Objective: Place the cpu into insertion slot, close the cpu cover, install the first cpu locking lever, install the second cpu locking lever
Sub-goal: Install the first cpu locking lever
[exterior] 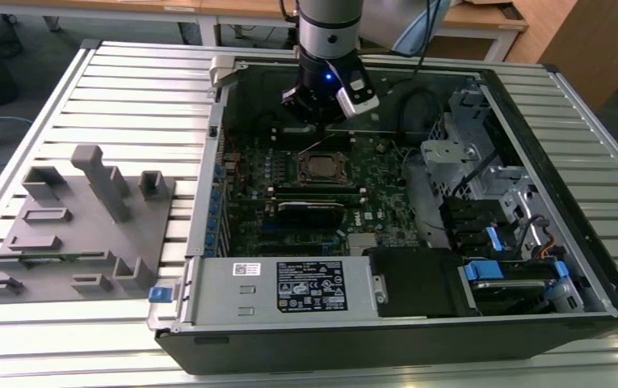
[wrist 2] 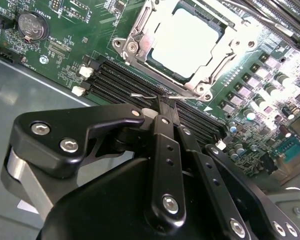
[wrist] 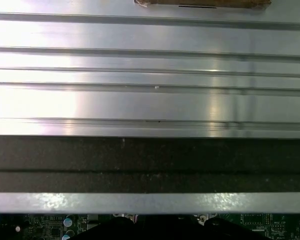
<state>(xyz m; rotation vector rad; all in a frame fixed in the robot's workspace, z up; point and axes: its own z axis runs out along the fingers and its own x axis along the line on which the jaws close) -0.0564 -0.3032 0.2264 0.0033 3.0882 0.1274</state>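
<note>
Open computer case lying on its side on a slatted aluminium table. Motherboard faces up inside.

Arm comes down from the far side. Gripper hangs just beyond the socket, towards the far wall of the case.

The cpu sits in the socket near the middle of the board. In the second wrist view the cpu shows as a pale square, and the cpu cover lies flat around it as a metal frame.

In the second wrist view the gripper has its fingers drawn together with no gap showing at the tips. The tips meet a thin wire locking lever that runs along the socket's edge, beside the black memory slots. Whether they pinch the wire or only press against it, I cannot tell.

A coin cell sits on the board well away from the socket.

At the exterior view's left, a grey fixture tray rests on the table beside the case. The power supply fills the near end of the case.
</note>
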